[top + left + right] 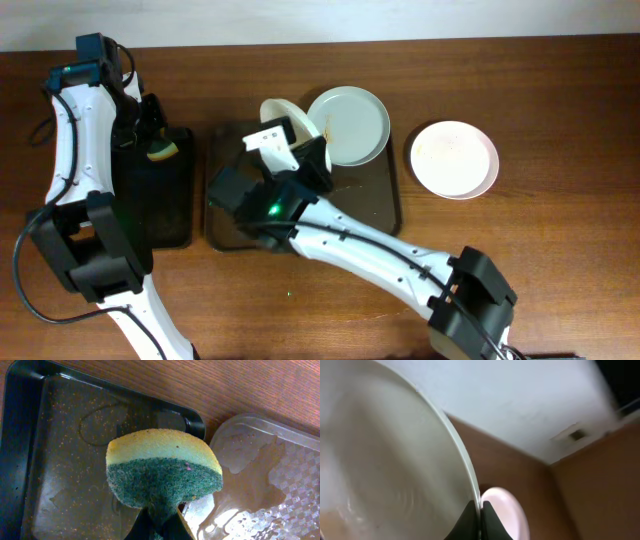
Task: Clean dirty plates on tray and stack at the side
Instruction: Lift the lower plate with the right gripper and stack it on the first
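My right gripper (480, 510) is shut on the rim of a white plate (390, 460) and holds it tilted on edge above the dark tray (375, 195); the plate also shows in the overhead view (295, 125). A pale green plate (350, 125) lies on the tray's far edge. A pink-white plate (455, 160) lies on the table to the right, and it also shows in the right wrist view (502, 510). My left gripper (160, 522) is shut on a yellow and green sponge (162, 472) above the left black tray (75, 445); the sponge also shows in the overhead view (160, 150).
The dark middle tray (265, 480) sits beside the left tray. The left black tray (160, 200) is speckled with crumbs. Bare wooden table (540, 250) lies at the right and front.
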Robot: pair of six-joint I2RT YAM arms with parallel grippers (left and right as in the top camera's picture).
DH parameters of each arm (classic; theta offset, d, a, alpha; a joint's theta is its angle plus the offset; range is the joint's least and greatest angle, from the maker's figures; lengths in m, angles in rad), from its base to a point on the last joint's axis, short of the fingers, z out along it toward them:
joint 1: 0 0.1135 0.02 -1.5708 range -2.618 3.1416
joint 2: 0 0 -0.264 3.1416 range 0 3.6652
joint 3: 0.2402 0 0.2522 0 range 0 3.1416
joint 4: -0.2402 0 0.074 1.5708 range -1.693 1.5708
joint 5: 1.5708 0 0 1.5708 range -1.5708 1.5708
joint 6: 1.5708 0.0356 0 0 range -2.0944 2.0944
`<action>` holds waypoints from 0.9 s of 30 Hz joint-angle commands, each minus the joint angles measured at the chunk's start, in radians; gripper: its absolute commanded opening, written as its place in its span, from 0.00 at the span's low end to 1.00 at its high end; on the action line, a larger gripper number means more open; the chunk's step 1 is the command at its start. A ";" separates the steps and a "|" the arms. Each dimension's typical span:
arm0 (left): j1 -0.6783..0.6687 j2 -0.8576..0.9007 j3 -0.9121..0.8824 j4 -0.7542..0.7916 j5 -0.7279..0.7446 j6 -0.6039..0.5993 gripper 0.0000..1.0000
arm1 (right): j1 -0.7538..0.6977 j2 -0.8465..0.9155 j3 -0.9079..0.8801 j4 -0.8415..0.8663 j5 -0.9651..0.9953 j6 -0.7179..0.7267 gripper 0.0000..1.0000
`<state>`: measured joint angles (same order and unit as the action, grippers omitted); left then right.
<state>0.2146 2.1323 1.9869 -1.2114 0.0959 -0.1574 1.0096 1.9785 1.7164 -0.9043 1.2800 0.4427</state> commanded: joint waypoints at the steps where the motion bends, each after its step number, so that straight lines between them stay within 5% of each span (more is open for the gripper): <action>1: -0.002 -0.004 0.011 0.003 -0.011 0.016 0.00 | 0.042 -0.008 0.010 0.016 0.201 0.006 0.04; 9: -0.002 -0.004 0.011 0.003 -0.011 0.016 0.01 | 0.055 -0.009 0.010 0.021 0.216 0.063 0.04; 15: -0.002 -0.004 0.011 0.004 -0.019 0.017 0.01 | -0.100 -0.112 0.010 0.018 -0.446 0.090 0.04; 22: -0.002 -0.004 0.011 0.005 -0.045 0.017 0.01 | -0.660 -0.222 0.010 -0.079 -1.081 0.090 0.04; 27: -0.002 -0.004 0.011 0.006 -0.045 0.017 0.01 | -1.111 -0.198 -0.109 -0.142 -1.175 0.089 0.04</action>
<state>0.2146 2.1323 1.9869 -1.2083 0.0628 -0.1570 0.0101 1.7737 1.6844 -1.0538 0.1604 0.5236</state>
